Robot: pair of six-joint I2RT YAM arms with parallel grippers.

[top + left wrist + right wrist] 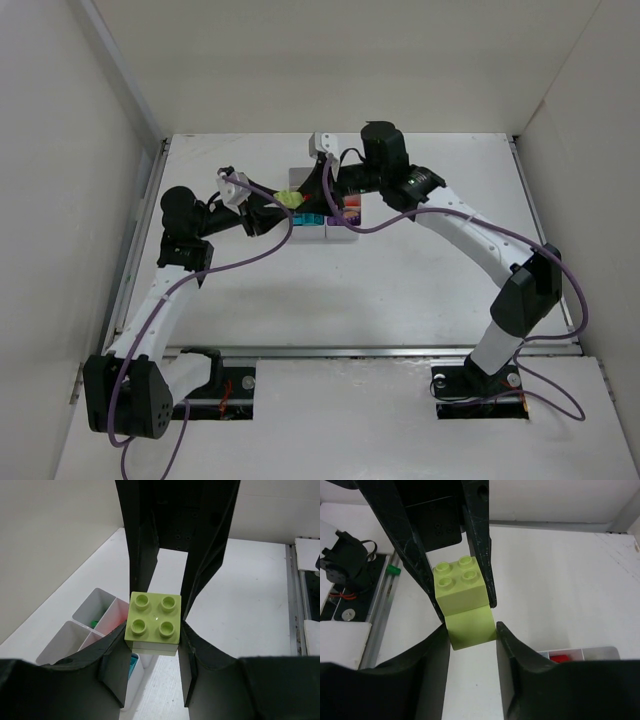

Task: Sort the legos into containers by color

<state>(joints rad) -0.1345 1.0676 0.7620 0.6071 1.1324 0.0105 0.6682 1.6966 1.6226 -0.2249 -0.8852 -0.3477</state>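
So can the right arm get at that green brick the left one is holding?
Probably yes. The right gripper has a finger on each side of the lower half of the brick, with nothing between. The left gripper pinches only the studded upper half.

From above, partly hidden under the right pincer point(322, 195): box point(345, 234). Brick point(291, 198) between the pincers too small there for studs to be made out. Left wrist: box compartments left of the pincer cut off by the pincer itself; green lego point(93, 624) and teal lego point(131, 666) half covered. Right wrist: box clipped by the gripper's body, right of the pincer; red lego point(561, 657) only partly shown. Cannot tell whether right fingers point(520, 670) touch the brick.
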